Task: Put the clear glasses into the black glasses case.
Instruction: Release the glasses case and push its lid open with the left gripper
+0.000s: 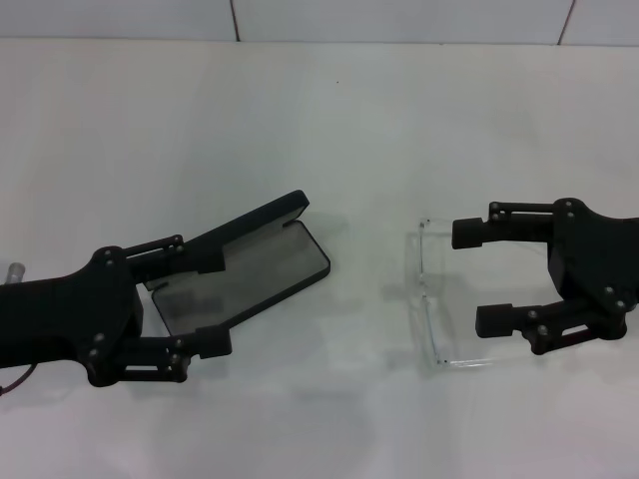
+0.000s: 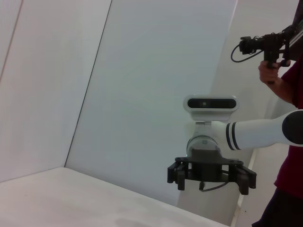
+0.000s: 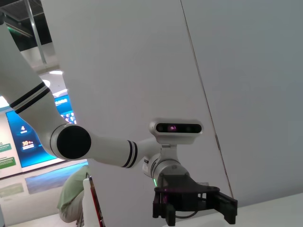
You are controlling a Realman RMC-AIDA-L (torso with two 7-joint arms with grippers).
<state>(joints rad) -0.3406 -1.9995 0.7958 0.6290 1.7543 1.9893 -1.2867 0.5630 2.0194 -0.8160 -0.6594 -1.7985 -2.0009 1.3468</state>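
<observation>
The right gripper (image 1: 484,276) is spread wide high above the clear glasses (image 1: 431,299) right of centre. They look light, slippery, probably bendy – grab the front frame. The left gripper (image 1: 200,294), also spread, hovers high above the open black glasses case (image 1: 270,261).

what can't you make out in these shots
- Head view: near end of the black glasses case is hidden behind the left gripper.
- Head view: parts of the clear glasses fade into the white table.
- Wrist views: neither shows case or glasses; each shows the other arm, including its gripper.

Open case (image 1: 262,269) left on the table (image 1: 329,130), glasses (image 1: 431,299) right, apparently apart.
</observation>
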